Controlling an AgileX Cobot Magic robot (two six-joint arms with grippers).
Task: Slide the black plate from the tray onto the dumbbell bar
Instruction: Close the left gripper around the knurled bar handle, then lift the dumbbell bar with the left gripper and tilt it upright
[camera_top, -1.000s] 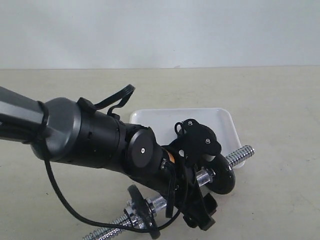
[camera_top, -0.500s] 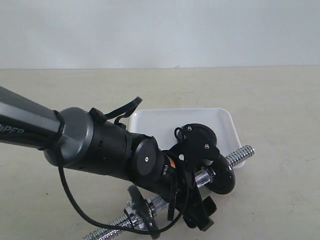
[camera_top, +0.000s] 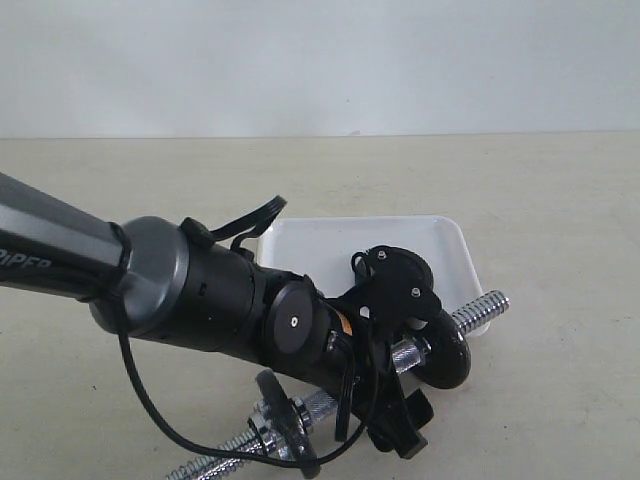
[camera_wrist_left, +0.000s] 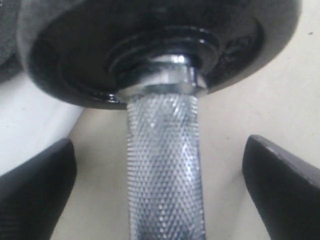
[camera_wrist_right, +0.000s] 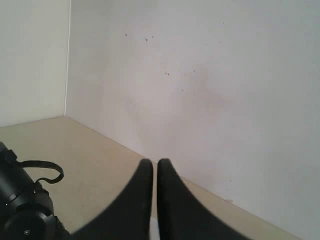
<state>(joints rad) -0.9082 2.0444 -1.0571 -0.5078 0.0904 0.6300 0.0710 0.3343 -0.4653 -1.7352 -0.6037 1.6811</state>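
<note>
The left arm (camera_top: 200, 290) reaches in low across the table (camera_top: 560, 220) from the left side, its wrist bent down over the dumbbell bar (camera_top: 478, 311), which lies slantwise on the table in front of the white tray (camera_top: 420, 238). The black plate (camera_top: 447, 352) is in the tray; another sits threaded on the bar near the bar's right end, standing on edge, with the coarse threaded tip poking out past it toward the tray's front corner. From here I cannot quite tell whether the threaded plate's rim touches the tray or only stands just beside it. Seen from the wrist, the left gripper (camera_wrist_left: 159, 145) is spread wide, its two dark fingers (camera_wrist_left: 35, 195) on either side of the knurled middle of the bar and clear of it, grasping nothing; the threaded plate fills the space just beyond them, with a chrome collar (camera_wrist_left: 165, 75) against its hub. A third black disc (camera_top: 283, 405) sits on the bar toward its other end, near the lower edge of the scene. The right gripper (camera_wrist_right: 155, 200) is held up away from all this, its fingers pressed together with nothing between them, facing a pale wall (camera_wrist_right: 200, 75)
</note>
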